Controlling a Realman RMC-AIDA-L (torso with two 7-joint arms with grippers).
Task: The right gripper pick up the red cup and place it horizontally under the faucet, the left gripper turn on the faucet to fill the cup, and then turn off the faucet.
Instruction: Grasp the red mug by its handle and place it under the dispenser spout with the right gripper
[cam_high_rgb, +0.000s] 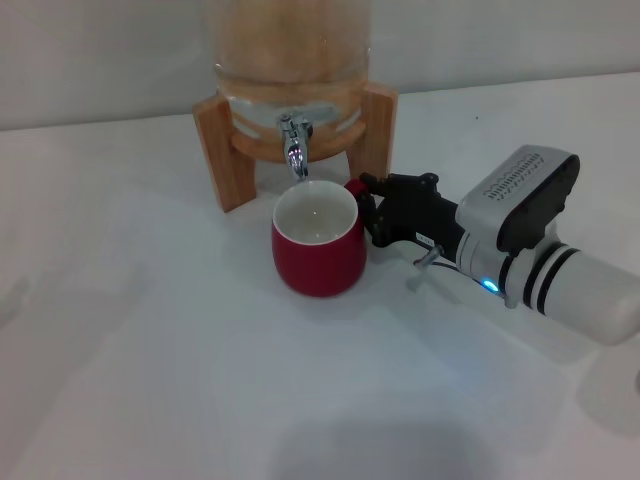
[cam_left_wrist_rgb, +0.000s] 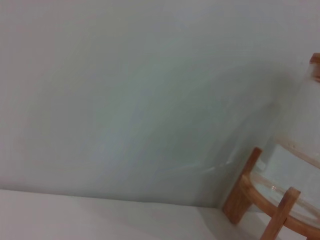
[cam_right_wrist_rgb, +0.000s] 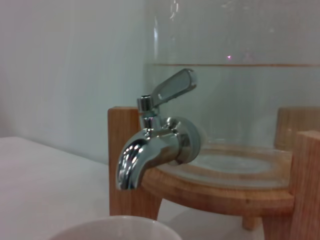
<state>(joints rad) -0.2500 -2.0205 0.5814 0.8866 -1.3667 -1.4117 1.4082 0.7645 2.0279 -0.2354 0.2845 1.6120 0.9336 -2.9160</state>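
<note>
My left pincer shows in none of the views; its wrist camera looks along a pale wall toward the wooden stand (cam_left_wrist_rgb: 260, 200) and the glass dispenser (cam_left_wrist_rgb: 305, 150) at the far edge of its view.

On the white bench (cam_high_rgb: 150, 350) the stand (cam_high_rgb: 222, 150) carries the dispenser (cam_high_rgb: 290, 50), and the faucet (cam_high_rgb: 295, 145) juts out from it toward me. The faucet is bright chrome, spout curved down, its lever (cam_right_wrist_rgb: 172, 87) tilted up and back toward the glass. No water runs from the spout in the wrist view.

The cup (cam_high_rgb: 318, 245) stands upright on the bench just in front of the stand, its mouth right under the spout. It is a rounded dark red cup, off-white inside, and looks empty from the head view. Its red handle (cam_high_rgb: 355, 187) points toward my right arm. From my right wrist only the pale rim (cam_right_wrist_rgb: 112, 227) shows, below the spout (cam_right_wrist_rgb: 131, 167).

My right pincer (cam_high_rgb: 372, 205) is at the cup's handle side, black fingers (cam_high_rgb: 400, 190) reaching in low and almost level with the bench. The fingers are at the handle and appear closed about it, though the exact contact is hard to make out. Behind them my right arm (cam_high_rgb: 570, 285) runs back and outward to the right, lying low over the bench, with the dark ribbed housing on top and a blue light (cam_high_rgb: 490, 285) on the near side.
</note>
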